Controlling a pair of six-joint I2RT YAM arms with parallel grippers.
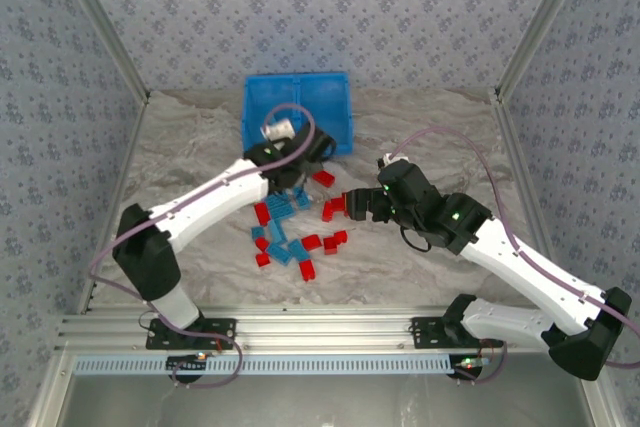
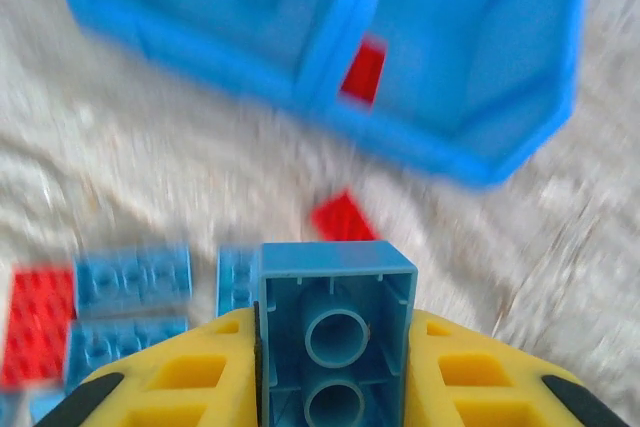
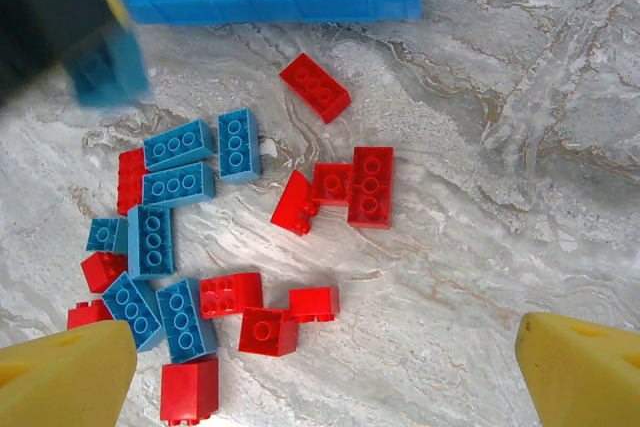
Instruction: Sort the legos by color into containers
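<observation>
Left jaws clamp a blue brick (image 2: 337, 317)!
Clear the bin (image 2: 470, 97) wall, drop opposite the red brick (image 2: 362, 72); right jaws gape.

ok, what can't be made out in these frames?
1. Bin contents: top view, left arm covers its near part; left wrist view blurred; right wrist view cuts it at the top edge.
2. Count of bricks: top view, left arm overlaps them.
3. Held blue brick: top view, hidden under the arm.
</observation>
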